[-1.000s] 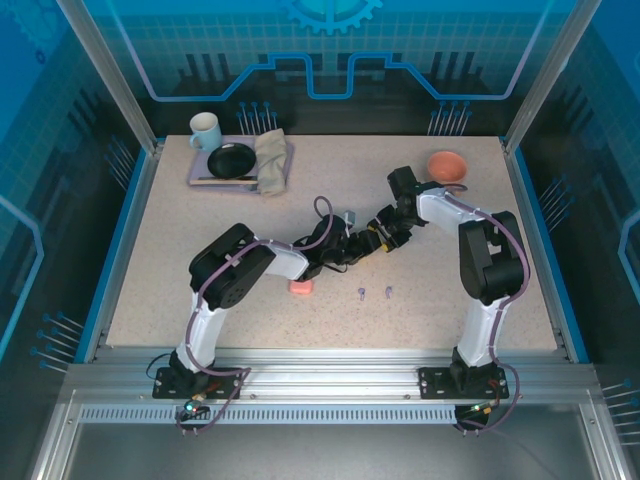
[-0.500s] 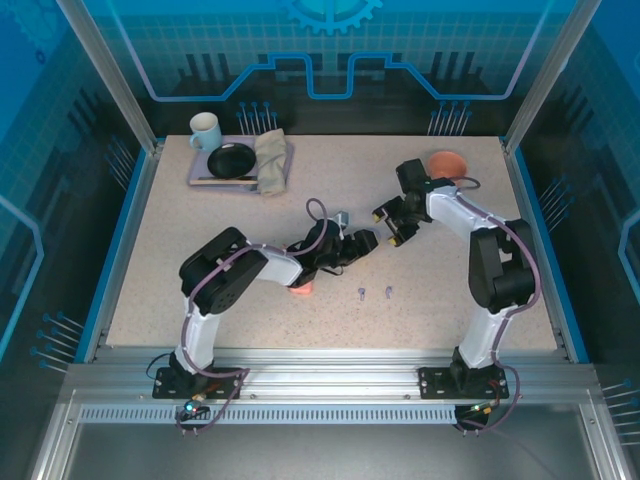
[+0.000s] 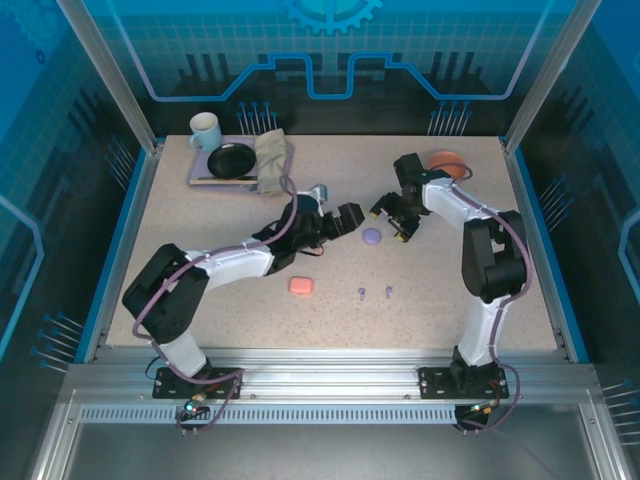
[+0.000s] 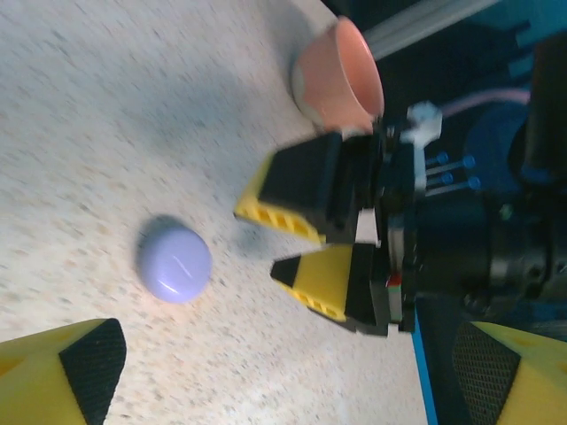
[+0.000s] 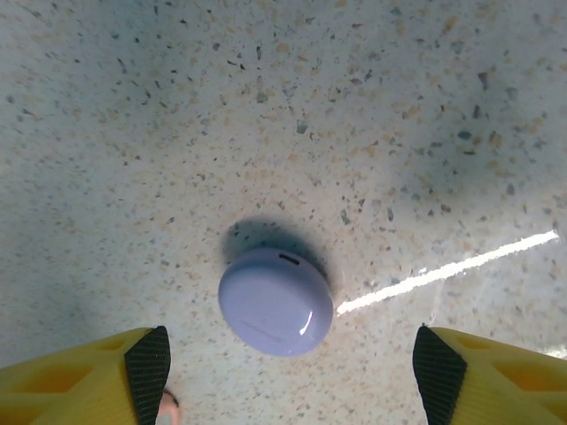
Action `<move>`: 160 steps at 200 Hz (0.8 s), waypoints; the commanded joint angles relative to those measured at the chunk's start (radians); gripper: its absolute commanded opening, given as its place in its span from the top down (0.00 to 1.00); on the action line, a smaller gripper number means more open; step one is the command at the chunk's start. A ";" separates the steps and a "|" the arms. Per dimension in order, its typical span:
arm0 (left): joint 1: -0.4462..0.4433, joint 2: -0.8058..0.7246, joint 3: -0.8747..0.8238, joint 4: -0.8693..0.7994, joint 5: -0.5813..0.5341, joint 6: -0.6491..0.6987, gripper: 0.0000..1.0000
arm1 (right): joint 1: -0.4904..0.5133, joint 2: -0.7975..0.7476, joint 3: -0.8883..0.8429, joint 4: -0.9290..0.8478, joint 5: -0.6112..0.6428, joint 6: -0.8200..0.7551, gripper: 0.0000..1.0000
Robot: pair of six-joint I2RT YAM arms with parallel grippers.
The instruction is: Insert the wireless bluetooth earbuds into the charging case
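**Both pincers spread wide, nothing gripped**

On your counter [image 3: 200,220], the pink case [image 3: 300,286] sits left. Your left pincer [image 3: 350,218] gapes empty. Two lilac earbuds [image 3: 361,293] lie loose nearer you, with the lilac case [image 3: 372,236] between the pincers. Your right pincer [image 3: 390,225] is splayed and empty too.

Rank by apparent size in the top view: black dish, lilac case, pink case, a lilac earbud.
1. black dish
2. pink case and lilac case: about alike, so unranked
3. lilac earbud, by far the smallest
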 commanded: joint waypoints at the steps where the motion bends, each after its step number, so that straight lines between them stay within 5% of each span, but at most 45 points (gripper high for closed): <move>1: 0.061 -0.054 0.022 -0.126 -0.017 0.058 0.01 | -0.010 0.058 0.048 0.018 -0.042 -0.082 0.24; 60: 0.116 -0.066 0.048 -0.210 -0.002 0.086 0.01 | 0.016 0.167 0.172 -0.009 -0.083 -0.158 0.25; 160: 0.115 -0.068 0.027 -0.200 0.003 0.060 0.01 | 0.093 0.086 0.025 0.040 -0.197 -0.182 0.28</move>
